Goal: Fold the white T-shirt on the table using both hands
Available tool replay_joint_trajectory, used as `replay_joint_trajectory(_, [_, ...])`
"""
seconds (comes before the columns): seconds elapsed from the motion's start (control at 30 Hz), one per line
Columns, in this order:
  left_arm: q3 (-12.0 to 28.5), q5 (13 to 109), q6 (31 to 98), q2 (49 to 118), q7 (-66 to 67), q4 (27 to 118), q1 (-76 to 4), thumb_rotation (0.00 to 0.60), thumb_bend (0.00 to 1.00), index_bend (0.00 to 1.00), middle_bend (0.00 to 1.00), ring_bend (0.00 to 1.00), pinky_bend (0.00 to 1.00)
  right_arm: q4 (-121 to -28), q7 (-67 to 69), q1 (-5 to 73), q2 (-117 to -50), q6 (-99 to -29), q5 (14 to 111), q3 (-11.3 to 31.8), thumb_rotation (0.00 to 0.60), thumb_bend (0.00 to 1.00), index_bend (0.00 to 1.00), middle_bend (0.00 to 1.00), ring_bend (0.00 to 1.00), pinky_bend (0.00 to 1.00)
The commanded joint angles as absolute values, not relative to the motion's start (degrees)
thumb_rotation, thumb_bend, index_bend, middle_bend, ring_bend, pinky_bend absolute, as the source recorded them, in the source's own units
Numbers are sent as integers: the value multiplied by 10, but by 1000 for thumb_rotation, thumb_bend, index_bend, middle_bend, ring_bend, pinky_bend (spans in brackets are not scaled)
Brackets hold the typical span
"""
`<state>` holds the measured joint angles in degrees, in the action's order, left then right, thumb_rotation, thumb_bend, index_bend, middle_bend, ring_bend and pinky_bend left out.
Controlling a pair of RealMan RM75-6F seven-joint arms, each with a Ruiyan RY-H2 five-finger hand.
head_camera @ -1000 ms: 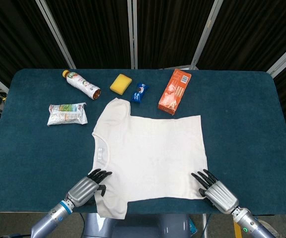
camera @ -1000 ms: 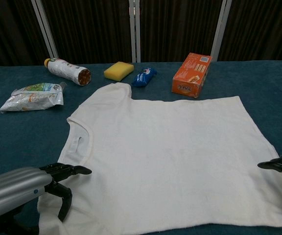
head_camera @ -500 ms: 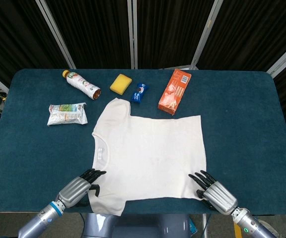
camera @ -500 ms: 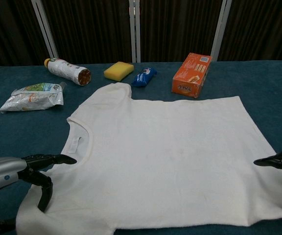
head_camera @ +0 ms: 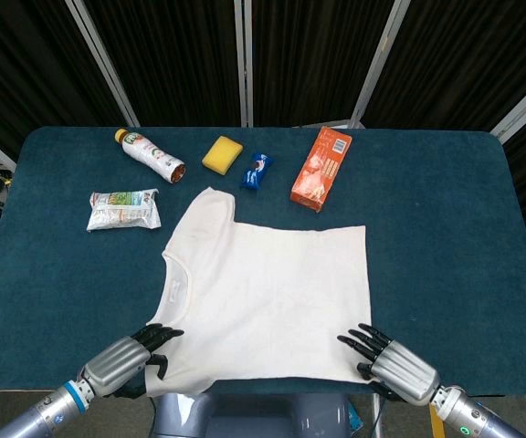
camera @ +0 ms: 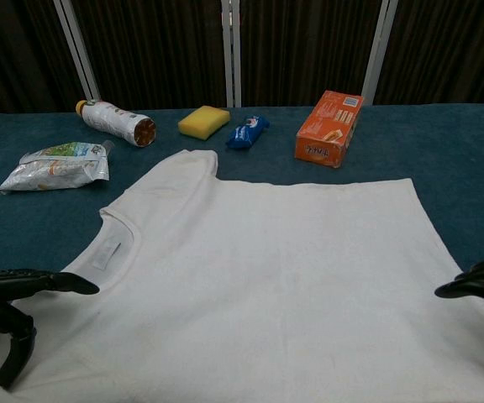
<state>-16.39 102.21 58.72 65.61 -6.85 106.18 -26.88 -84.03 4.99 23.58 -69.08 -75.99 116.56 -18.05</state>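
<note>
The white T-shirt (head_camera: 268,297) is seen lower in the frame than a second ago; it has been pulled toward the near edge of the table (head_camera: 446,237). Its bottom edge is now held up above the table by the hands, and its top edge lies further from the orange box (head_camera: 320,168) and the blue packet (head_camera: 256,170).

The left hand (head_camera: 128,358) is at the lower left, and has moved back with the near sleeve. The right hand (head_camera: 386,361) is at the lower right, by the shirt's corner. Whether the cloth is pinched or just pressed cannot be told.

No fold is made yet. The shirt's near edge is likely being lifted to fold it over.
</note>
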Motion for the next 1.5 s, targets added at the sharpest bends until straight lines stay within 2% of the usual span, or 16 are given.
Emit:
replay_joint_trajectory(0.03, [-177, 1039, 585, 634, -77, 1081, -277, 600, 585, 715, 0, 0, 0, -851, 45, 240, -682, -755, 1177, -189, 600, 392, 717, 49, 0, 0])
replay_joint_trajectory(0.37, [-218, 1081, 565, 590, -77, 1122, -288, 600, 585, 715, 0, 0, 0, -874, 28, 242, -664, -749, 1210, -209, 600, 393, 717, 50, 0, 0])
replay_joint_trajectory(0.8, [-226, 1090, 577, 593, -131, 1101, -289, 600, 585, 719, 0, 0, 0, -885, 14, 239, -663, -746, 1226, -216, 600, 393, 718, 52, 0, 0])
replay_joint_trajectory(0.97, [-206, 1066, 600, 604, -145, 1083, -278, 600, 585, 719, 0, 0, 0, -885, 18, 240, -662, -746, 1209, -203, 600, 392, 717, 51, 0, 0])
replay_joint_trajectory(1.1, [-173, 1023, 600, 612, -152, 1072, -282, 600, 585, 719, 0, 0, 0, -883, 36, 245, -658, -744, 1172, -179, 600, 392, 718, 49, 0, 0])
replay_joint_trajectory(1.2, [-133, 957, 569, 627, -153, 1062, -298, 600, 585, 719, 0, 0, 0, -876, 55, 253, -662, -731, 1123, -145, 600, 392, 718, 49, 0, 0])
replay_joint_trajectory(1.5, [-55, 826, 508, 673, -149, 1031, -329, 600, 584, 721, 0, 0, 0, -857, 62, 285, -678, -666, 1038, -85, 600, 394, 718, 48, 0, 0])
